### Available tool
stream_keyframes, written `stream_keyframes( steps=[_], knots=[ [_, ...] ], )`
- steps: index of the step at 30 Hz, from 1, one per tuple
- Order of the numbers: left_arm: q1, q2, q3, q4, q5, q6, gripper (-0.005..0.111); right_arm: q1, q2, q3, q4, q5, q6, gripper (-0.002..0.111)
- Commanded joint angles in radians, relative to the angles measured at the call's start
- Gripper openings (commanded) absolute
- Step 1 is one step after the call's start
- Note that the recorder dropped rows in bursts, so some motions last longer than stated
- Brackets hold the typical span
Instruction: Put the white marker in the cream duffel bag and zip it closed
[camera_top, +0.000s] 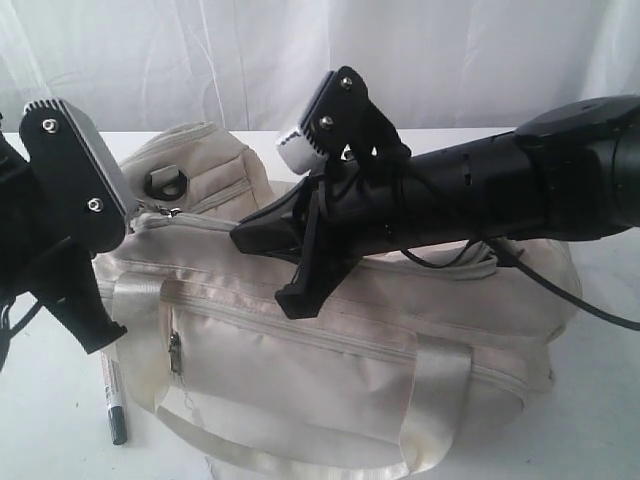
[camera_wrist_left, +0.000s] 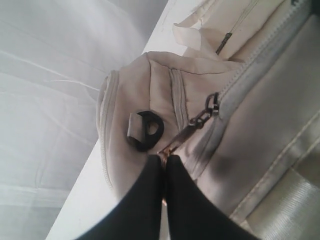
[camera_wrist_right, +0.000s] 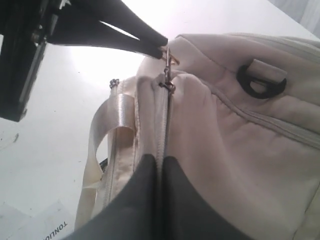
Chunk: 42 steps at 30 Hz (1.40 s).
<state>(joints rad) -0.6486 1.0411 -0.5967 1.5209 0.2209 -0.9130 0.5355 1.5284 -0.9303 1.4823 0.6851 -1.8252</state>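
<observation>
On the white counter (camera_top: 45, 400), the white marker (camera_top: 113, 405) lies dark cap toward the camera, just beside the front corner of the cream duffel bag (camera_top: 330, 370) — outside it. At the bag's end, near a black strap ring (camera_wrist_left: 147, 130), the left claw (camera_wrist_left: 163, 162) is pinched tight on the metal zipper pull (camera_wrist_left: 192, 125). The right claw (camera_wrist_right: 155, 162) — jaws closed together — grips the bag's fabric along the top zipper (camera_wrist_right: 162, 125), near the left one.

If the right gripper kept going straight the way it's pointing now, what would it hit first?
Likely the zipper slider on the cream duffel bag, just ahead along the seam; beyond it, the left gripper holding the zipper pull.
</observation>
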Motion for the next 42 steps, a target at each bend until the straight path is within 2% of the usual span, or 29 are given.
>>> stream_keyframes(
  steps=[1,10,15,20,26,28,30,34,37,39,42],
  knots=[
    [0.065,-0.028,0.008,-0.056,0.217,0.025,0.0,-0.029,-0.021,0.007,-0.043,-0.001,0.027,0.0],
    [0.13,-0.029,0.06,-0.058,0.19,0.026,0.0,-0.029,-0.027,0.007,-0.043,0.009,0.033,0.0],
    [0.13,-0.029,0.058,0.005,0.129,-0.039,0.0,-0.029,-0.026,0.007,-0.043,0.009,0.039,0.0],
    [0.13,-0.029,0.037,0.005,0.1,-0.063,0.0,-0.029,-0.026,0.007,-0.043,0.017,0.043,0.0],
    [0.13,-0.029,-0.011,0.0,-0.07,-0.066,0.0,-0.029,-0.026,0.007,-0.043,0.019,0.043,0.0],
    [0.13,-0.029,-0.02,-0.001,-0.079,-0.091,0.0,-0.029,-0.026,0.007,-0.043,0.025,0.043,0.0],
    [0.13,-0.029,-0.021,-0.001,-0.079,-0.123,0.004,-0.029,-0.026,0.007,-0.043,0.032,0.043,0.0],
    [0.13,-0.029,-0.021,-0.003,-0.07,-0.151,0.026,-0.029,-0.026,0.007,-0.043,0.034,0.043,0.0],
    [0.13,-0.029,-0.021,-0.051,0.011,-0.164,0.039,-0.029,-0.026,0.007,-0.043,0.034,0.043,0.0],
    [0.13,-0.029,-0.021,-0.096,0.07,-0.157,0.043,-0.029,-0.026,0.007,-0.043,0.034,0.043,0.0],
    [0.13,-0.029,-0.021,-0.135,0.084,-0.092,0.042,-0.029,-0.036,0.007,-0.043,0.031,0.043,0.0]
  ],
)
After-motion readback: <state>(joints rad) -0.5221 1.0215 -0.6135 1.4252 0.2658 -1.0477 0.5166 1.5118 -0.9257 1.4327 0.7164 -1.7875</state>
